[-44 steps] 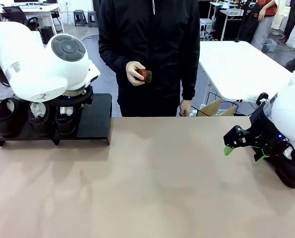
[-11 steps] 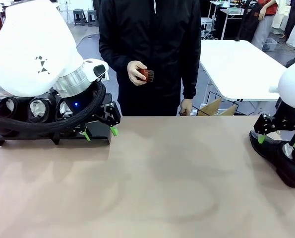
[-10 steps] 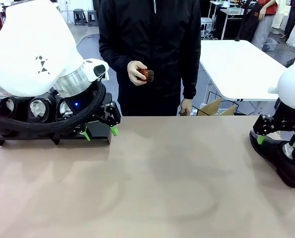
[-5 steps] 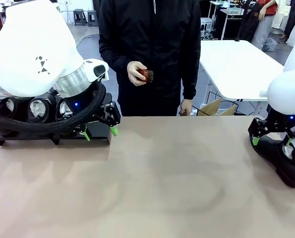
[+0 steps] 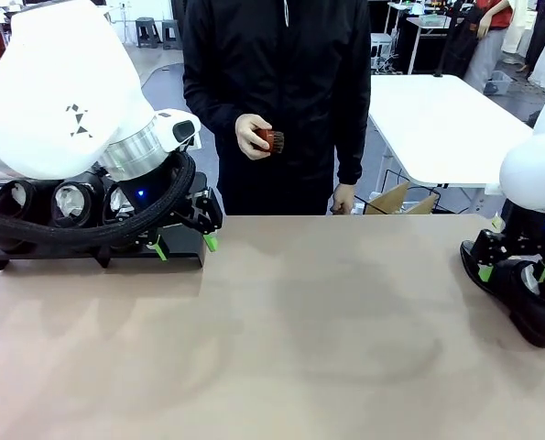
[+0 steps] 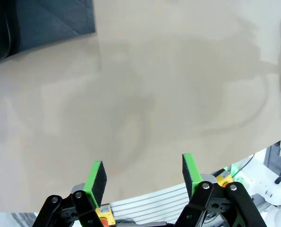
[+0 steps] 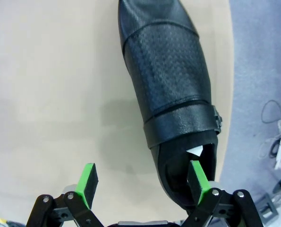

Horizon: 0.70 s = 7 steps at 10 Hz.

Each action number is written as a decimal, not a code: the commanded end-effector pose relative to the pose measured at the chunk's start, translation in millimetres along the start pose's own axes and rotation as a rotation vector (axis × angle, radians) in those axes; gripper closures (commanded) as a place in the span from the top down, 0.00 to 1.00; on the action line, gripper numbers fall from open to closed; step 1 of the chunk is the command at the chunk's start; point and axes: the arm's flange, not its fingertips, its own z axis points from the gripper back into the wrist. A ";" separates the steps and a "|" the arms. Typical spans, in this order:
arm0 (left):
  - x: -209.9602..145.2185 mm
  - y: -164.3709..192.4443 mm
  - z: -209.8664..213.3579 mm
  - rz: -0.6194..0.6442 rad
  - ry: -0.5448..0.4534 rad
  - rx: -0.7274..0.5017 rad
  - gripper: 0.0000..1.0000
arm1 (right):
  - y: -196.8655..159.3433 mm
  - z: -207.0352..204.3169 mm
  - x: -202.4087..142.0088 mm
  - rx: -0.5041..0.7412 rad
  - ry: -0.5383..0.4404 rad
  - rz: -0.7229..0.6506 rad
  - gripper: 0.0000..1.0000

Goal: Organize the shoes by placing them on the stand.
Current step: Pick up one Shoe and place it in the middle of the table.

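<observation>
The right gripper [image 7: 141, 182] is hanging over the heel end of a black monk-strap shoe [image 7: 166, 94] lying on the tan table [image 5: 299, 321], near its right edge; its fingers are standing wide open and gripping nothing. One green pad [image 7: 198, 175] is sitting at the shoe's collar, over the pale insole, while the other pad [image 7: 88, 178] is standing off the shoe, over bare table. The shoe's long axis is running straight away from the fingers, heel nearest them and toe pointing away, slightly tilted. The left gripper [image 5: 182, 240] is hovering with fingers apart and empty, just in front of the black stand [image 5: 185, 220], where three shoes [image 5: 66, 206] are sitting side by side with their openings facing the front camera. The risk from here, as a judgement: the fingers are straddling only one wall of the collar, so closing could pinch thin leather, letting the shoe swing toe-down or slip; its closeness to the table edge could also let a nudge push it off.
</observation>
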 end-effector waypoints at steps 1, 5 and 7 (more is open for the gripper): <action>0.6 -0.5 3.3 0.012 -0.001 0.021 0.83 | -1.4 10.0 7.2 0.016 0.026 0.069 1.00; 0.6 -0.5 3.3 0.012 -0.001 0.021 0.83 | -11.2 -17.7 18.0 0.077 0.064 0.154 1.00; 0.6 -0.5 3.3 0.012 -0.001 0.021 0.83 | -9.7 -27.7 21.5 0.098 0.044 0.135 1.00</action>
